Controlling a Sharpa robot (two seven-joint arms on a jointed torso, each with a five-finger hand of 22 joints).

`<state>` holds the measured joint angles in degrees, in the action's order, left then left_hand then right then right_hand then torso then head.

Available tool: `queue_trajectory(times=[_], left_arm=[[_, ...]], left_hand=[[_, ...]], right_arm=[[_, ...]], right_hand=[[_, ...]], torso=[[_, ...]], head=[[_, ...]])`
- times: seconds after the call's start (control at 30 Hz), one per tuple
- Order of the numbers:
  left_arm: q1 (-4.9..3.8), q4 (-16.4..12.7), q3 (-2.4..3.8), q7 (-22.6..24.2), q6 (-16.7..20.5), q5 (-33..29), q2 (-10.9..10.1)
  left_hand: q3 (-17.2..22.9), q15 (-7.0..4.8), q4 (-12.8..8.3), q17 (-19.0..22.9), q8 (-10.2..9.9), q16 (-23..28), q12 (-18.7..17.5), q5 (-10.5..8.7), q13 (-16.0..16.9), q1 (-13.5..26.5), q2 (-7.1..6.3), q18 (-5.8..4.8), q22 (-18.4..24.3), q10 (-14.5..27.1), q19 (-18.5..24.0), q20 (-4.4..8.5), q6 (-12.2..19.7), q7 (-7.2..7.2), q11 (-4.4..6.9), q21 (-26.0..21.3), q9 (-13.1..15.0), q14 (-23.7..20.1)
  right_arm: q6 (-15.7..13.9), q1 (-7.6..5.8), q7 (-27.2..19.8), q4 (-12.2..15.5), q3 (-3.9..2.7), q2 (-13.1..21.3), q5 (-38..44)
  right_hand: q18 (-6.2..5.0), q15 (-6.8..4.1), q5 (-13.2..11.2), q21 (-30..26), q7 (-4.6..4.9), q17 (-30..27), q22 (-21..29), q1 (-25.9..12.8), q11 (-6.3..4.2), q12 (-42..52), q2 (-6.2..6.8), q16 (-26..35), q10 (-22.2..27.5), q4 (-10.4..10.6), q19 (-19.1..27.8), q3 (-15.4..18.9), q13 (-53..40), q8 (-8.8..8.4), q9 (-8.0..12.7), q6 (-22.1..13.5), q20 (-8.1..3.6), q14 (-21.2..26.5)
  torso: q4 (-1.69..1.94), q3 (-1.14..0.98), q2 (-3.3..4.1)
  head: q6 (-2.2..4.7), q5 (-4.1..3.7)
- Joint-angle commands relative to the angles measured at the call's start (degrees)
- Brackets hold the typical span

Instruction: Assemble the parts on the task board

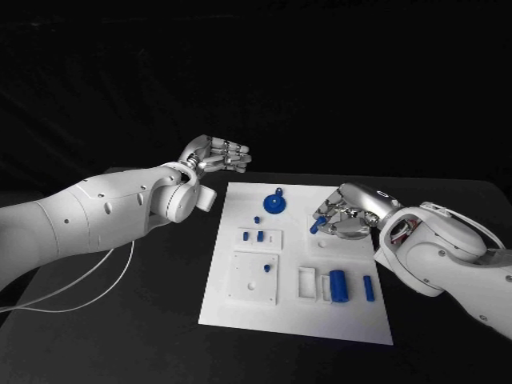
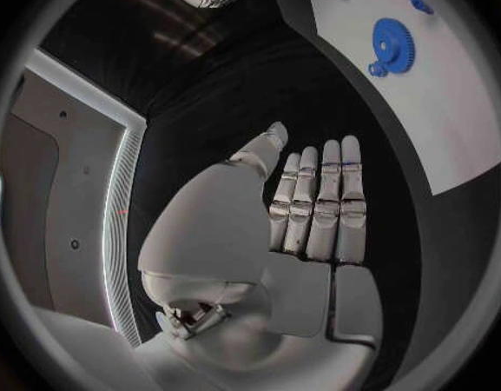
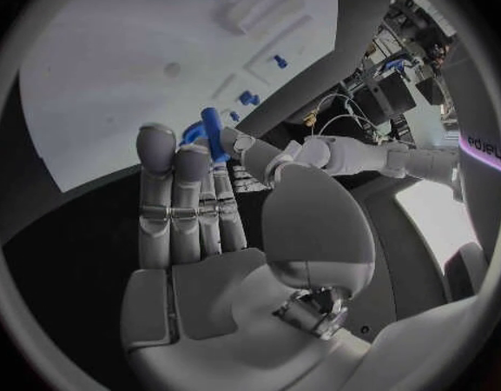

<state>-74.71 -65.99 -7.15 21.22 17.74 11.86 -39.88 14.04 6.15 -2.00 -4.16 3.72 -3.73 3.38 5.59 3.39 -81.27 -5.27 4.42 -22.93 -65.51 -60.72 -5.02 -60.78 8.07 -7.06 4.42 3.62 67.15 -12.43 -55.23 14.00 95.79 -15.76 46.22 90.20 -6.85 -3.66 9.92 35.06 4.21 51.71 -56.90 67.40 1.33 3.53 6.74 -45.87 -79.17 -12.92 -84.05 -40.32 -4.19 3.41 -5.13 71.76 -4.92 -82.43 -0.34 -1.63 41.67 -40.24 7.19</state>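
The white task board (image 1: 326,320) lies in the middle of the table. My right hand (image 1: 349,218) hovers over its far right part and pinches a slim blue peg (image 1: 316,226) between thumb and fingers; the right wrist view has that peg (image 3: 212,130) standing up past the fingertips (image 3: 154,143). A blue gear (image 1: 276,202) lies near the board's far edge, also seen as the gear (image 2: 392,48) from the left wrist. My left hand (image 1: 219,156) is raised beyond the board's far left corner, its fingers (image 2: 320,200) stretched out side by side and holding nothing.
Small blue pegs (image 1: 255,236) stand in a white block on the board's left side. Two blue cylinders (image 1: 338,285) (image 1: 370,290) lie beside white slotted holders (image 1: 308,284) near the front right. A white cable (image 1: 83,292) trails over the table on the left.
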Motion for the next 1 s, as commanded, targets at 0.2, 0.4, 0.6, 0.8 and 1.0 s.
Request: queue_trajectory(times=[0.2,0.4,0.6,0.8,1.0], left_arm=[[0.06,0.42,0.03,0.49,-0.66,-0.38,0.51],[0.14,1.01,0.03,0.51,-0.60,-0.92,1.14],[0.19,1.38,0.02,0.53,-0.67,-1.61,1.65],[0.21,1.57,0.02,0.56,-0.72,-1.69,2.12],[0.23,1.58,0.02,0.59,-0.86,-1.51,2.33]], left_hand=[[-0.13,0.28,0.05,0.02,-0.15,0.23,-0.06,-0.19,-0.02,0.26,0.43,0.32,0.05,0.16,0.11,-0.32,0.34,-0.11,-0.02,-0.20,-0.02,-0.29],[-0.15,0.26,0.15,0.01,-0.13,0.22,-0.06,-0.16,-0.02,0.27,0.53,0.26,0.42,0.07,0.20,-0.36,0.24,-0.14,0.04,-0.22,-0.01,-0.25],[-0.08,0.21,0.15,-0.01,-0.14,0.20,-0.06,-0.12,-0.02,0.23,0.61,0.24,0.44,-0.04,0.19,-0.32,0.18,-0.17,0.07,-0.20,-0.01,-0.13],[0.02,0.18,0.13,0.00,-0.15,0.22,-0.07,-0.10,-0.03,0.19,0.58,0.14,0.48,-0.09,0.24,-0.26,0.14,-0.17,0.09,-0.18,-0.02,-0.07],[0.02,0.18,0.13,0.00,-0.15,0.22,-0.07,-0.10,-0.03,0.19,0.58,0.14,0.48,-0.09,0.24,-0.26,0.14,-0.17,0.09,-0.18,-0.02,-0.07]], right_arm=[[-0.45,0.07,-2.85,2.45,0.69,-2.41,-0.72],[0.50,0.07,-3.63,3.08,2.92,-5.18,0.75],[0.66,0.08,-4.31,2.79,5.19,-7.89,3.12],[0.79,0.09,-4.95,2.11,7.64,-10.01,6.07],[0.39,0.10,-5.02,0.90,9.77,-11.25,9.44]], right_hand=[[-1.01,-0.52,-0.24,0.08,0.05,0.19,0.03,0.16,-0.72,0.16,-1.23,0.47,-1.08,-0.37,-2.34,0.48,0.11,0.28,-0.07,0.34,-0.55,0.03],[-0.96,-0.49,-0.01,-0.14,0.07,0.27,0.08,0.12,-0.70,0.16,-1.37,0.56,-1.04,-0.40,-2.26,0.76,0.11,0.28,-0.08,0.29,-0.52,0.16],[-0.93,-0.47,0.27,-0.23,0.09,0.36,-0.01,0.16,-0.67,0.16,-1.51,0.60,-0.96,-0.61,-2.25,1.07,0.11,0.30,-0.09,0.25,-0.52,0.26],[-0.94,-0.47,0.41,-0.27,0.09,0.37,-0.02,0.15,-0.66,0.16,-1.56,0.61,-0.94,-0.65,-2.26,1.08,0.12,0.30,-0.09,0.24,-0.52,0.25],[-0.89,-0.45,0.34,0.58,0.10,0.56,-0.74,0.14,-0.66,0.16,-1.66,0.46,-0.94,-0.88,-2.32,1.14,0.10,0.29,-0.08,0.23,-0.51,0.16]], torso=[[-0.03,0.07,-0.07],[0.01,0.02,-0.08],[0.12,-0.02,0.06],[0.10,0.06,0.06],[0.05,0.03,0.04]], head=[[-0.16,1.06],[-0.60,2.18],[-1.29,3.37],[-1.62,3.69],[-1.69,4.14]])
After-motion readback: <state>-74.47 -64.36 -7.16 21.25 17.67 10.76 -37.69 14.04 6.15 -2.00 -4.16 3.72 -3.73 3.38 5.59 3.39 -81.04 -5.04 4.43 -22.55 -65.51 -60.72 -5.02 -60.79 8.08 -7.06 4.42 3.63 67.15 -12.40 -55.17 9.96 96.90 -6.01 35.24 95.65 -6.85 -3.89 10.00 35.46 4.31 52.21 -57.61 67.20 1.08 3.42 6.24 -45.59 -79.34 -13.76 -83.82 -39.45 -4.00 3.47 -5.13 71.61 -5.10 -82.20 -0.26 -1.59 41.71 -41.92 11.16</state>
